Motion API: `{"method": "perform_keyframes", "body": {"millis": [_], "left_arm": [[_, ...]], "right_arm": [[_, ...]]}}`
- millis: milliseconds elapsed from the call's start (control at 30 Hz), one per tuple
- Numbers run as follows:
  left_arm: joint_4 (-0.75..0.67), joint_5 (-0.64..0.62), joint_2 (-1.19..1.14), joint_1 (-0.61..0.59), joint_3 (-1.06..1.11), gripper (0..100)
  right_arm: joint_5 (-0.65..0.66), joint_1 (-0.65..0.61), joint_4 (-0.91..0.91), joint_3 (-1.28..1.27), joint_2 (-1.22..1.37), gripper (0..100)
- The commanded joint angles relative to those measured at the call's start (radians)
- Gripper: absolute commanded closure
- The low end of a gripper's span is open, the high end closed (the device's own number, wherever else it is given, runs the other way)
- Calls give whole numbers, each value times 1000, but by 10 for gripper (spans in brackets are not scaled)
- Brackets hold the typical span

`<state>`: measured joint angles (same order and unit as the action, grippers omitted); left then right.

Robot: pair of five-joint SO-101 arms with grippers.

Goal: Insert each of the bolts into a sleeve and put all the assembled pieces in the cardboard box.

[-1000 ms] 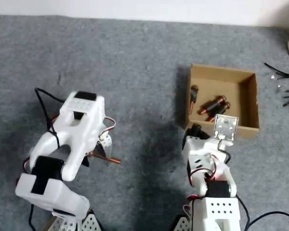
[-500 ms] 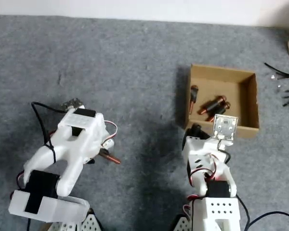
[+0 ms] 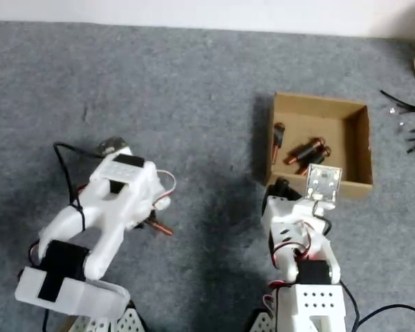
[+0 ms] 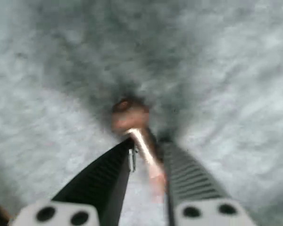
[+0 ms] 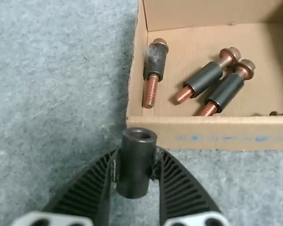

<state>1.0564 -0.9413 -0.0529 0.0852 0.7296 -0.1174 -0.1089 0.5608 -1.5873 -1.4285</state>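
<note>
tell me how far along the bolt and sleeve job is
Done: at least three assembled pieces lie in the cardboard box. Under way: the left gripper is closing on a bolt on the table, and the right gripper holds an empty sleeve upright just outside the box. Left: join those two and box them.

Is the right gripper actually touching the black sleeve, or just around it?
Touching. The right wrist view shows both fingers of the right gripper pressed against the sides of the sleeve, with no gap on either side.
</note>
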Motion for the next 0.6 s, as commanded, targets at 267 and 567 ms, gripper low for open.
{"method": "perform_keyframes", "body": {"millis": [267, 567], "left_arm": [[106, 71, -4, -2, -127, 995], [112, 241, -4, 7, -421, 996]], "right_arm": [[12, 8, -28, 4, -16, 995], [12, 8, -28, 4, -16, 993]]}}
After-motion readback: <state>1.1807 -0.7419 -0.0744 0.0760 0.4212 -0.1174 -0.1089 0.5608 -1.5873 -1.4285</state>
